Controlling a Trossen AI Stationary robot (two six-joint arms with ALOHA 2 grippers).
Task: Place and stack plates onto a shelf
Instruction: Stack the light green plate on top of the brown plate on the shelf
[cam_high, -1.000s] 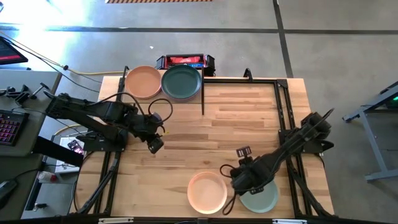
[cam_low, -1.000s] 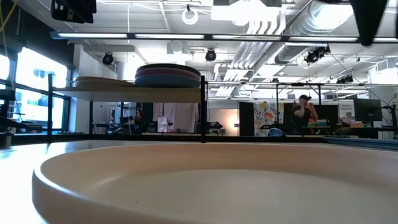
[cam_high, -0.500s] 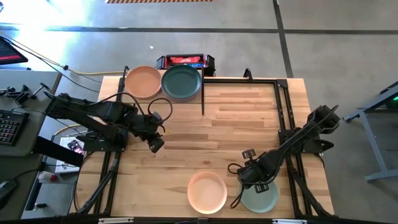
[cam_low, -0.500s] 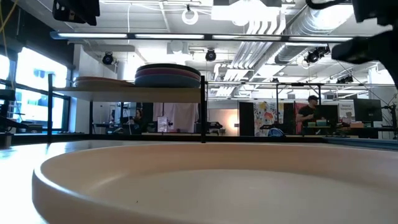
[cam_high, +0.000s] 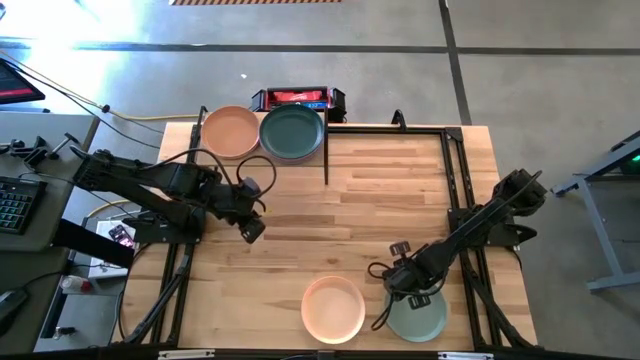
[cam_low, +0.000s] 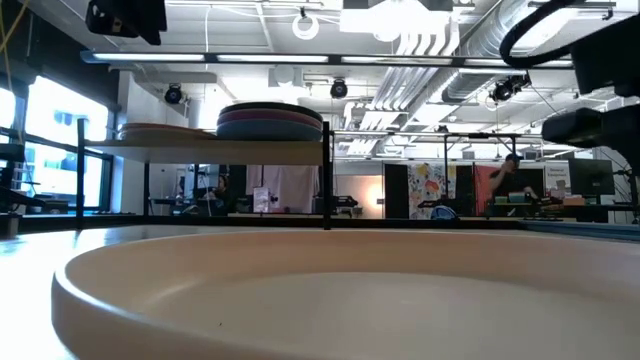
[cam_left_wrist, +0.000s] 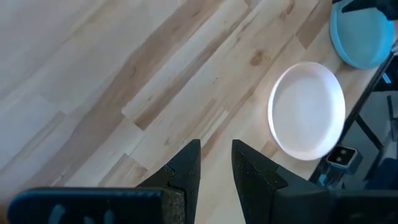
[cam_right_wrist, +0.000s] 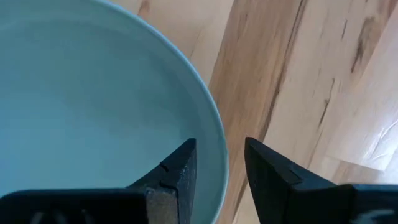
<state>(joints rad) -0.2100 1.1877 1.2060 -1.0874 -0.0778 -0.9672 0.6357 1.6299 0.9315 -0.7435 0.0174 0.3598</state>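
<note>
Straddling the light blue plate's (cam_right_wrist: 93, 106) rim, the right gripper (cam_right_wrist: 217, 171) is open; a shallow bite risks slipping. Left gripper (cam_left_wrist: 216, 163) open, empty, mid-table.

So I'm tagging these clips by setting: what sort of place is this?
Probably an open robotics lab or workshop. The low view shows exposed ceiling ducts and a person at monitors beyond the table; the high view shows a bare concrete floor and a keyboard beside it.
</note>
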